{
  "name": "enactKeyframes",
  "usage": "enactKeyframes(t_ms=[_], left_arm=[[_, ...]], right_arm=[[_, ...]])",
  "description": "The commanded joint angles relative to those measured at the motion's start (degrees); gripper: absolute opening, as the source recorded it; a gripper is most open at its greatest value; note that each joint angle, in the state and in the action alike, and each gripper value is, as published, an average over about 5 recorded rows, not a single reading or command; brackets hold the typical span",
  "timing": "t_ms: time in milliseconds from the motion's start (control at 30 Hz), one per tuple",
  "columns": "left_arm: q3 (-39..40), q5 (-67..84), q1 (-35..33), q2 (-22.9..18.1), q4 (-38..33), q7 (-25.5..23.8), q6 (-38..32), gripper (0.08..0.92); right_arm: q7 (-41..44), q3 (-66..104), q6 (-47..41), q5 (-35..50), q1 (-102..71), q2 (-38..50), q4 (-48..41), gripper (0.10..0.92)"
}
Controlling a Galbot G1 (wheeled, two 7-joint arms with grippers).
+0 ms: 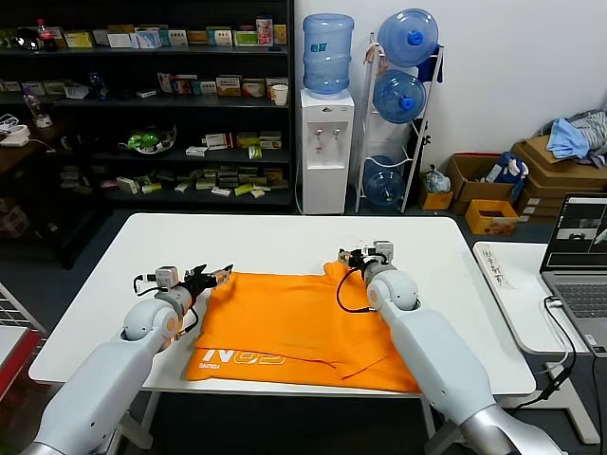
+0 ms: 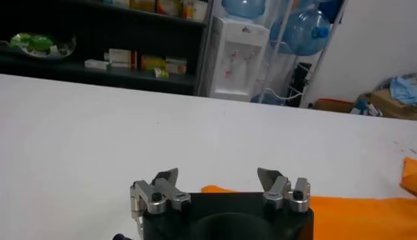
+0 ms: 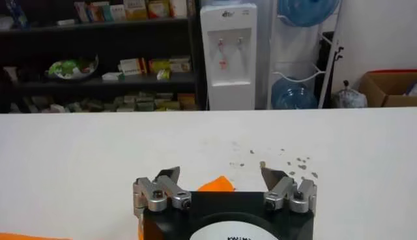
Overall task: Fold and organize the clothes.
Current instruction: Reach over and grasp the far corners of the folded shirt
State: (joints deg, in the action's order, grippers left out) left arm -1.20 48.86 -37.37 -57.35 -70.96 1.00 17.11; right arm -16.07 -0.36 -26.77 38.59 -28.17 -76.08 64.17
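Observation:
The bright orange T-shirt (image 1: 294,327) lies spread on the white table (image 1: 285,237), its front edge just short of the near edge, white lettering near the front left. My left gripper (image 1: 216,276) is open at the shirt's far left corner, just above it; a strip of orange (image 2: 365,212) shows below its jaws (image 2: 220,177). My right gripper (image 1: 353,256) is open at the shirt's far right corner; a small orange tip (image 3: 216,184) shows between its fingers (image 3: 220,174). Neither holds fabric.
A second white table with a laptop (image 1: 579,246) stands to the right. Beyond the table are dark shelves (image 1: 142,104), a water dispenser (image 1: 326,142), a rack of water bottles (image 1: 398,104) and cardboard boxes (image 1: 474,185). Small dark specks mark the table (image 3: 293,162).

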Motion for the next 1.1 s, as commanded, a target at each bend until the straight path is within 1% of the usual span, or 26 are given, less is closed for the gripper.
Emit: enactKeyframes(t_ms=[33, 367, 567, 633, 733, 800, 1100], left_arm=[[3.1, -0.5, 3.3, -1.0, 3.9, -0.7, 0.8, 0.823], [3.8, -0.4, 3.2, -0.2, 3.5, -0.9, 1.8, 0.823], [4.1, -1.0, 3.3, -0.4, 4.0, -1.1, 1.8, 0.823], [4.3, -1.4, 3.2, -0.5, 4.0, -1.1, 1.7, 0.823], [4.3, -2.0, 3.2, -0.8, 4.2, -1.0, 1.4, 0.815], [4.3, -2.4, 3.2, -0.9, 4.4, -1.1, 1.1, 0.787], [4.3, -3.5, 3.1, -1.3, 4.9, -0.9, 0.6, 0.536]], right_arm=[[1.8, -1.2, 0.3, -3.8, 3.9, -4.6, -10.2, 0.823], [1.7, -0.9, -0.1, -4.7, 4.6, -5.3, -12.8, 0.823], [1.7, -1.0, -0.9, -4.4, 4.2, -5.2, -12.5, 0.823], [1.8, -1.1, -1.0, -4.3, 4.0, -5.2, -12.4, 0.811], [1.9, -1.2, -0.8, -4.2, 3.8, -5.1, -12.0, 0.749], [1.9, -1.2, -0.7, -4.2, 3.7, -5.0, -11.9, 0.689], [1.5, -1.4, -0.7, -3.5, 3.2, -4.3, -10.6, 0.446]])
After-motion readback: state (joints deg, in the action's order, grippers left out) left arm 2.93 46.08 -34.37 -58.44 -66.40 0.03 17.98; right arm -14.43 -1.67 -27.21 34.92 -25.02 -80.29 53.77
